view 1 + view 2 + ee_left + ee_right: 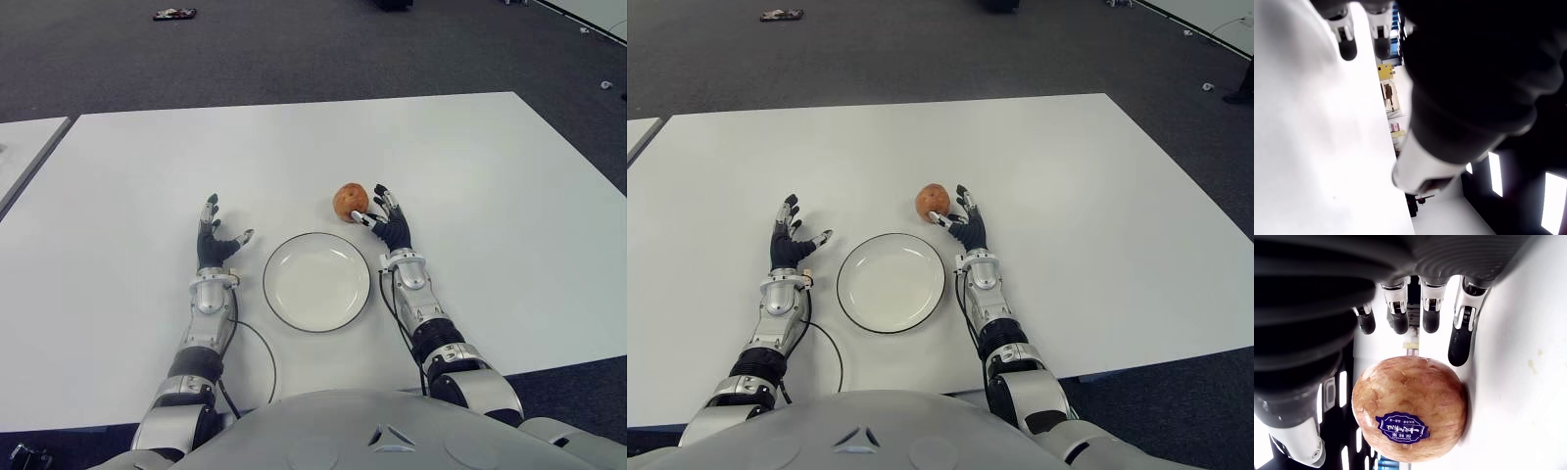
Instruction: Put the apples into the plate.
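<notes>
One reddish-orange apple with a blue sticker sits on the white table, just beyond the plate's far right rim. The round white plate with a dark rim has nothing on it and lies between my hands. My right hand is right beside the apple on its right, fingers extended and spread past it, thumb toward it, not closed around it. My left hand shows left of the plate, fingers straight and holding nothing.
A second table's edge shows at the far left. A small dark object lies on the grey carpet beyond the table. A thin cable runs along the left forearm near the plate.
</notes>
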